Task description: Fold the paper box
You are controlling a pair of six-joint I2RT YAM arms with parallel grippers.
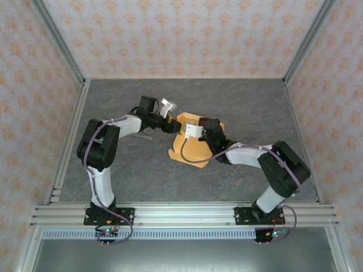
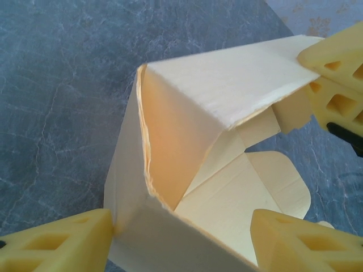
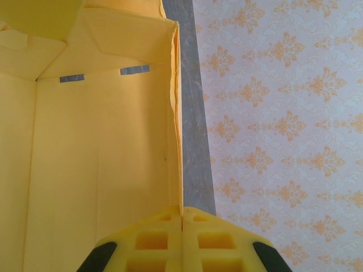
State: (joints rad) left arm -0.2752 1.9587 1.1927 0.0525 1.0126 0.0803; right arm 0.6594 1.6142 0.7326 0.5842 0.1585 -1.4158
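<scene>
The left gripper (image 2: pixel 181 226) reaches in from the left with its jaws spread astride a lower corner of the paper box (image 1: pixel 191 148). One finger (image 2: pixel 62 246) touches the wall, while the other seems to stand just off the card, so nothing looks clamped there. The box sits in the middle of the table (image 1: pixel 255 107), between the two arms. It is straight ahead of the left gripper, with its long axis running roughly far to near and loose flaps spread toward the arm bases. On the box's far side, the right gripper (image 3: pixel 181 218) is clenched on the edge of one upright wall, pinning it. Both arms are at the box, and with the right one pinning the wall, the coming squeeze looks to be the left arm's.

The top view gives the layout of the arms and box. The left wrist view adds the open inside: a raised wall, a creased inner flap, a rounded tab (image 2: pixel 283 181) lying flat, and the right gripper's fingers (image 2: pixel 334 62) on the far wall. The right wrist view adds two short slots (image 3: pixel 135 69) in the card.
</scene>
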